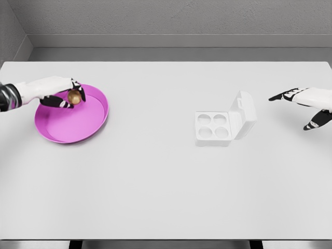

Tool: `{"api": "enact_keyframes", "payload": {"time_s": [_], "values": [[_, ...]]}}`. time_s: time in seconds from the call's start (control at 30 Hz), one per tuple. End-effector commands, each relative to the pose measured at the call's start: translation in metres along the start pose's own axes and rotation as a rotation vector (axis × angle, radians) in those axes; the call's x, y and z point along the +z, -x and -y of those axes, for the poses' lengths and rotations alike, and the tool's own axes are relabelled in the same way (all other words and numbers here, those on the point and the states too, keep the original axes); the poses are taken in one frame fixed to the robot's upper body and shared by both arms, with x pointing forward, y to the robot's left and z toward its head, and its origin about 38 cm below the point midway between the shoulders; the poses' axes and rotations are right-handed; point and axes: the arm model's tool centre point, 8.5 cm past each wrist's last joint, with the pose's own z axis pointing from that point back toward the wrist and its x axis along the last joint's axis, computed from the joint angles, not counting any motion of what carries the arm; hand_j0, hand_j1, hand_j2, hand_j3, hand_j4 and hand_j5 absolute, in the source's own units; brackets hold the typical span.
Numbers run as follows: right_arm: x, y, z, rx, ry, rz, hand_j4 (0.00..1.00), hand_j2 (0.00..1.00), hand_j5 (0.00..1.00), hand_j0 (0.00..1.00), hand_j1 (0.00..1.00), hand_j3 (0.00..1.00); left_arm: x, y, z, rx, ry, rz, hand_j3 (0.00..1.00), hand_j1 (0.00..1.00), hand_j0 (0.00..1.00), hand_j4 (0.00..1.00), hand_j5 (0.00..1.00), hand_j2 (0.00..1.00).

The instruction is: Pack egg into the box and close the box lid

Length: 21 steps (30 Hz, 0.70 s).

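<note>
One brown egg (74, 96), held in the curled fingers of the left hand (66, 94) above the one magenta bowl (96, 123) at the table's (166, 181) left side. One white egg box (224, 123) sits right of centre, lid raised, four cups showing, none filled. Right hand (303, 104) at the right edge, well apart from the box, fingers spread, holding nothing

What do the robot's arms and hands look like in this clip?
Both arms have smooth white shells. The left arm shows a dark grey ringed section near the picture's edge. The left hand and right hand are five-fingered, white with black segments at the fingers and joints. No cables or markings are visible.
</note>
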Motion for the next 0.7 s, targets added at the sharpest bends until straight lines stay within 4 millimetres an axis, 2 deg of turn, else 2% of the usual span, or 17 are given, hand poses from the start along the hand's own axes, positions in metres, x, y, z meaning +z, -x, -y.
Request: {"api": "enact_keyframes", "payload": {"time_s": [0.0,0.13,0.37,0.67], "values": [[0.001,0.0,0.001,-0.004,0.004,-0.001,1.0,1.0,1.0,1.0,1.0,1.0,-0.001,-0.006,-0.007,-0.009,-0.02,0.016,0.49,0.49,0.49,0.49,0.49,0.49],[0.001,0.0,0.001,-0.003,0.005,-0.001,1.0,1.0,1.0,1.0,1.0,1.0,-0.004,-0.02,-0.017,-0.047,-0.041,0.053,0.49,0.49,0.49,0.49,0.49,0.49],[0.0,0.0,0.0,-0.004,0.003,0.0,1.0,1.0,1.0,1.0,1.0,1.0,-0.012,-0.042,-0.017,-0.075,-0.052,0.11,0.49,0.49,0.49,0.49,0.49,0.49],[0.0,0.0,0.0,-0.004,0.001,0.001,1.0,1.0,1.0,1.0,1.0,1.0,-0.016,-0.05,-0.019,-0.082,-0.061,0.13,0.49,0.49,0.49,0.49,0.49,0.49]]}}
